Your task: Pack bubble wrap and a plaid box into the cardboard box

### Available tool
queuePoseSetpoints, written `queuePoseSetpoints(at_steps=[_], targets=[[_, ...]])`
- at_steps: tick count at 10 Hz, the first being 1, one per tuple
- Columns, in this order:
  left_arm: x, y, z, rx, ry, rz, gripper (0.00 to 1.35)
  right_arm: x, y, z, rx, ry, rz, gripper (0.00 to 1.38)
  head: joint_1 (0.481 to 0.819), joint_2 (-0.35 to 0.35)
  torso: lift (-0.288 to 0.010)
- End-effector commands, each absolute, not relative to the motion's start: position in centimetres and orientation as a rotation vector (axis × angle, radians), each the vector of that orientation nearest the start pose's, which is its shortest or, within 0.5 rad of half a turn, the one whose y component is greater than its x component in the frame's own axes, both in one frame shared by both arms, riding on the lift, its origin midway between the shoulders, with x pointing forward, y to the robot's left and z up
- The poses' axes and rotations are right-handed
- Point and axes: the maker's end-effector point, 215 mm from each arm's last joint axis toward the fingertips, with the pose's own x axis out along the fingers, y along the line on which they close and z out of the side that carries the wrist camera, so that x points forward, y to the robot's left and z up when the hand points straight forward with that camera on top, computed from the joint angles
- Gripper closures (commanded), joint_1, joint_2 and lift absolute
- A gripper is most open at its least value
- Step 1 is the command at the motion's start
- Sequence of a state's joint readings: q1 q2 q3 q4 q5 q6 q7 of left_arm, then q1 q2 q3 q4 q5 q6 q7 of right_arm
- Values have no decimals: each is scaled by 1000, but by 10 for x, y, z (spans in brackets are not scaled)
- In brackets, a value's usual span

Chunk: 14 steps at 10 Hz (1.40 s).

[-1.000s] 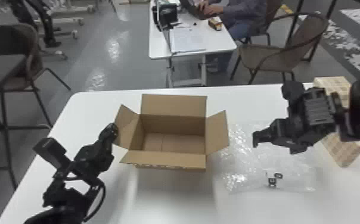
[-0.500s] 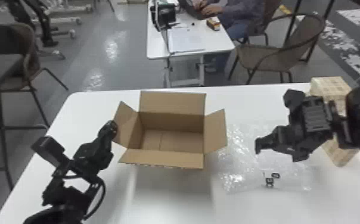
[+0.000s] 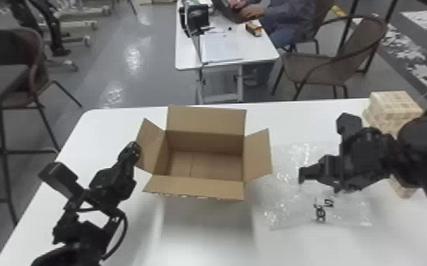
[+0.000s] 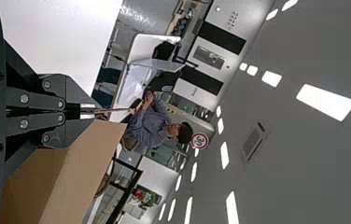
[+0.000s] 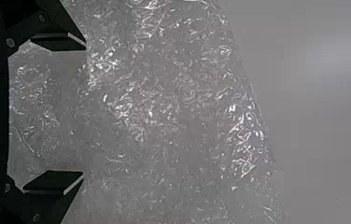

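The wrap point(image 3: 283, 177) is lying flat on the table point(image 3: 117, 127), just right of the open carton point(image 3: 198, 187). Over it the right gripper point(image 3: 303, 175) is hanging; the head view is giving its side, while the right wrist view is revealing its fingers standing wide apart, holding nothing. The plaid box point(image 3: 393, 106) is sitting at the table's far right, partly behind the right arm. In the head view the left gripper point(image 3: 134, 151) is meeting the carton's left flap point(image 3: 152, 146); its wrist view is showing the fingers closing on thin cardboard.
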<state>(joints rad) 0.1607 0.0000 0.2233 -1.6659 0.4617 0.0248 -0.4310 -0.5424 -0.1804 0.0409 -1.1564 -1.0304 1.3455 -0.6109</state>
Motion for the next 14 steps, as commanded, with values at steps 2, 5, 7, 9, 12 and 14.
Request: queuePoseSetpoints(at_steps=[2, 5, 7, 9, 12, 14], targets=[[530, 273, -348, -436, -54, -195, 1204, 538, -183, -494, 307, 1258, 58, 855, 695, 91, -110], [529, 275, -348, -440, -54, -193, 1204, 542, -183, -479, 303, 1219, 78, 999, 695, 94, -110], [529, 275, -349, -438, -52, -192, 1204, 539, -184, -463, 329, 1182, 110, 1001, 695, 95, -110], [528, 277, -351, -440, -49, -187, 1204, 536, -187, -444, 341, 1145, 144, 1003, 695, 93, -110], [528, 277, -351, -438, -49, -188, 1204, 522, -184, -416, 382, 1086, 221, 1004, 695, 96, -110], [527, 280, -352, -436, -49, -182, 1204, 504, -189, -384, 411, 1014, 280, 1004, 695, 98, -110]])
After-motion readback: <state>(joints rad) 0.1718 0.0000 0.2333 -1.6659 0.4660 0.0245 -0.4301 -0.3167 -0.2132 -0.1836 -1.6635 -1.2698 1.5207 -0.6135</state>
